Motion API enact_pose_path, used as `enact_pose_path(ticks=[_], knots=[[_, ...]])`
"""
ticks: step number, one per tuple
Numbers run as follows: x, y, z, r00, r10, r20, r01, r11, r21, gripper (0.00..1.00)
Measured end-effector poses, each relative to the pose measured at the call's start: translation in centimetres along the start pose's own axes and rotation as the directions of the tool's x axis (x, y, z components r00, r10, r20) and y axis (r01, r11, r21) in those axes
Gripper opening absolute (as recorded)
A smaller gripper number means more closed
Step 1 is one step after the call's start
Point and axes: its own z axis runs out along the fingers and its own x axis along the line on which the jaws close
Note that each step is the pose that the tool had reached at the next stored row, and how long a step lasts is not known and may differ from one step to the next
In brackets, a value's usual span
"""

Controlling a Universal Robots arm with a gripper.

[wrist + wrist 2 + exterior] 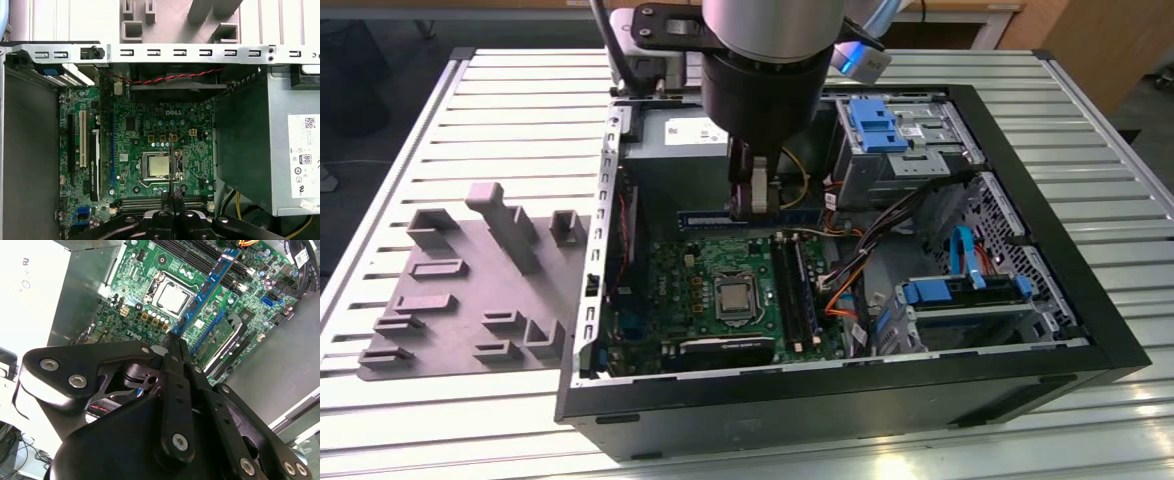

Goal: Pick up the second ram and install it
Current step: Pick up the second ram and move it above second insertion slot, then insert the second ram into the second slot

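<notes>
My gripper (754,195) is inside the open computer case, shut on the second ram (714,220). The ram is a long thin stick with a blue edge, held level above the green motherboard (680,290). In the second wrist view the ram (210,280) runs out from the fingertips of the gripper (172,337) and crosses beside the silver processor (172,295). In the first wrist view the ram (171,160) shows edge-on as a thin line over the processor (155,165). The black memory slots (794,290) lie on the board below, apart from the stick.
A light grey moulded tray (467,290) lies on the slatted table at the exterior view's left. Around the gripper inside the case are the grey power supply (260,150), blue drive cages (881,125), loose cables (854,280) and the metal case rim (190,52).
</notes>
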Motion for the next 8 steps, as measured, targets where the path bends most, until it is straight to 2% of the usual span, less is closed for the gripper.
enact_pose_path(ticks=[8], knots=[[0.02,-0.01,0.2,1.0,0.0,-0.0001,0.0,1.0,0.0,0.12]])
